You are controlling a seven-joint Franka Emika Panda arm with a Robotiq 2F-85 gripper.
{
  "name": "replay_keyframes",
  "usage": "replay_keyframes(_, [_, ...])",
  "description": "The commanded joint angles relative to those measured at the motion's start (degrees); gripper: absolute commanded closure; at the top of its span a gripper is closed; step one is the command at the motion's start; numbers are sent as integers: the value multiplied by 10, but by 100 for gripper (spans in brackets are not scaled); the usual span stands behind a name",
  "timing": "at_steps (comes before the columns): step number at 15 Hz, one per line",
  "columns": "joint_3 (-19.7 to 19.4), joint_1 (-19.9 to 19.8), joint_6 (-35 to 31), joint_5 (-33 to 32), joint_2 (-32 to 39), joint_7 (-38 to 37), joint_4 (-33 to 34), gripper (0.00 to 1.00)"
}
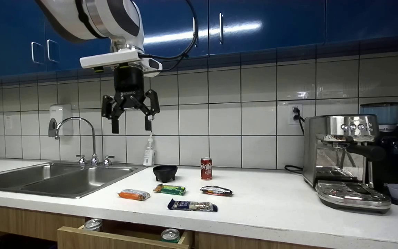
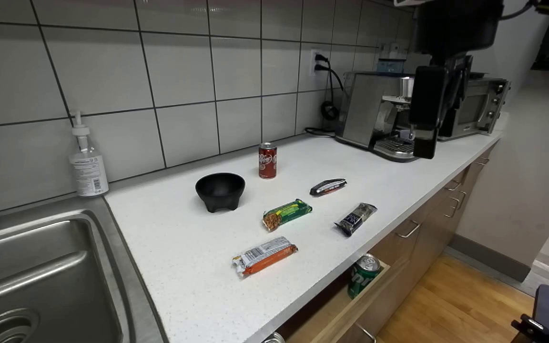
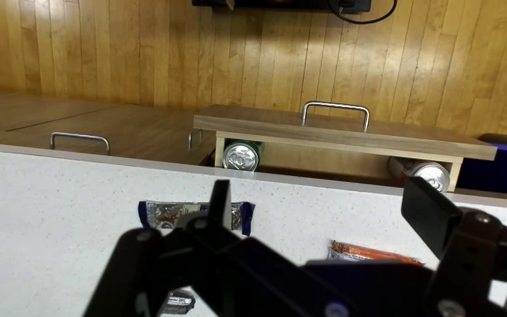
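My gripper hangs high above the counter, open and holding nothing. In the wrist view its fingers are spread wide. Below lie snack bars: an orange and silver one, a green one, a black one and a dark blue one. Behind them stand a black three-legged bowl and an upright red soda can. In the wrist view, a finger partly covers the dark blue bar, and the gripper body partly hides the orange bar. The gripper touches none of them.
An open drawer below the counter edge holds a green can and another can. A steel sink, faucet and pump bottle are at one side. An espresso machine stands opposite. Blue cabinets hang above.
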State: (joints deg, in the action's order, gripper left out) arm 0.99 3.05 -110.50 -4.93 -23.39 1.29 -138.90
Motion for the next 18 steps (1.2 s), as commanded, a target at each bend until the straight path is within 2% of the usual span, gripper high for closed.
replay_keyframes(1, [8,0,-24,-5,-23,4,-34,0])
replay_keyframes(9, [20,-3,-117,-21,-22,-11,-89,0])
replay_keyframes(18, [23,-9,-225,-20,19,-35,-129,0])
